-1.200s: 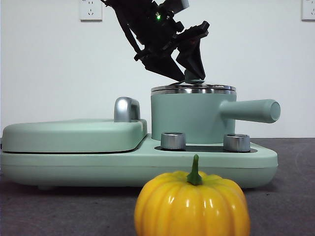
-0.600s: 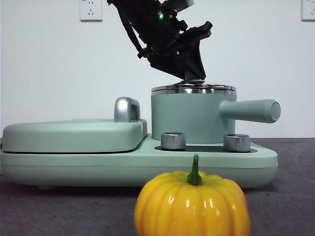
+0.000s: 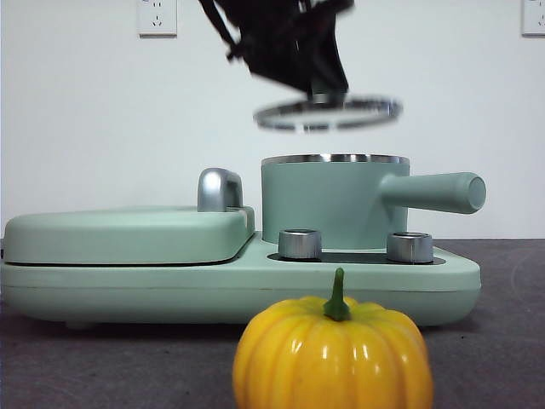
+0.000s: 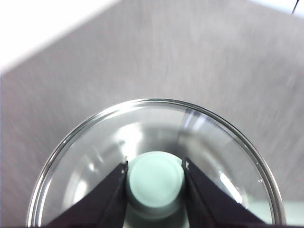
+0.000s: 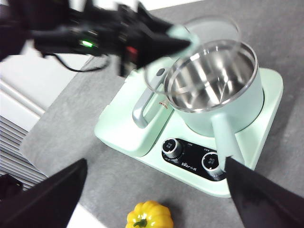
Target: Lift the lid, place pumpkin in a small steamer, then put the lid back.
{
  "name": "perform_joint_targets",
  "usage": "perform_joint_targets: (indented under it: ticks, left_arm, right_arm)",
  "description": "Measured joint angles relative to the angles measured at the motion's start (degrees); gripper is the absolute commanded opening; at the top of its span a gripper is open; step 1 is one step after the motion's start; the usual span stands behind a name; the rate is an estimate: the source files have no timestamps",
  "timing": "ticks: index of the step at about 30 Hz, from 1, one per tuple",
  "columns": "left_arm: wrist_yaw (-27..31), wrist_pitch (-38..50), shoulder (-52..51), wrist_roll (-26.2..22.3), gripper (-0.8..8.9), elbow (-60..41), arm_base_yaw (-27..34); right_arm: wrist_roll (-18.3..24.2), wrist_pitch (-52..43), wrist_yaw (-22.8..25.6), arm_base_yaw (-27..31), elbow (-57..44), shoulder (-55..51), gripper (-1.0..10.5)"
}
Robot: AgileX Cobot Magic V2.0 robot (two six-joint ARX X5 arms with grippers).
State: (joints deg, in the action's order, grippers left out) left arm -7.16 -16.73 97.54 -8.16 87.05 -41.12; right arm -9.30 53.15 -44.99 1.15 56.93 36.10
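My left gripper [image 4: 154, 164] is shut on the mint-green knob of the glass lid [image 4: 95, 156]. In the front view that gripper [image 3: 328, 85] holds the lid [image 3: 328, 113] in the air, a little above the small steamer [image 3: 332, 204], blurred by motion. The steamer [image 5: 216, 90] stands uncovered on the appliance, its shiny inside bare. The yellow-orange pumpkin [image 3: 332, 354] sits on the table in front of the appliance, also seen as the pumpkin [image 5: 148, 215] in the right wrist view. My right gripper [image 5: 154, 197] hangs open high above the pumpkin.
The wide mint-green appliance base [image 3: 153, 277] carries a flat griddle cover [image 3: 119, 234] with a chrome handle [image 3: 220, 189] at the left and two silver knobs [image 3: 300, 244] in front. The steamer's side handle [image 3: 438, 192] sticks out to the right.
The left gripper closed on the knob and rose, lifting the lid off the steamer. The pumpkin and the steamer have stayed put.
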Motion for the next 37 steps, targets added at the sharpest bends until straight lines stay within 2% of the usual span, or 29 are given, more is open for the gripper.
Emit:
perform_joint_targets:
  ticks: [4,7,22,26,31,37]
  left_arm:
    - [-0.04,-3.69,-5.73,-0.02,0.67,0.0,0.35]
    - [-0.02,-6.32,-8.68,0.0,0.67,0.0,1.88]
    - [0.15,-16.87,-18.45,0.0,0.59,0.0,11.47]
    - [0.15,-18.93,-18.53,0.0,0.59,0.0,13.53]
    - [0.17,-19.56,-18.53,0.0,0.59,0.0,15.72]
    - [0.15,-19.54,-18.53,0.0,0.59,0.0,18.32]
  right_arm:
    - [-2.14,1.75,0.22,-3.85,0.92,3.98,4.9]
    - [-3.15,4.15,2.89,-9.11,2.47,7.43,4.9]
    - [-8.85,5.97,26.91,-38.1,5.25,25.9,4.9]
    - [-9.14,5.75,31.12,-44.02,5.95,32.11,6.0]
    - [-9.38,5.66,34.27,-48.68,6.36,38.8,6.2]
    - [-9.38,3.34,35.28,-52.46,6.36,44.37,6.2]
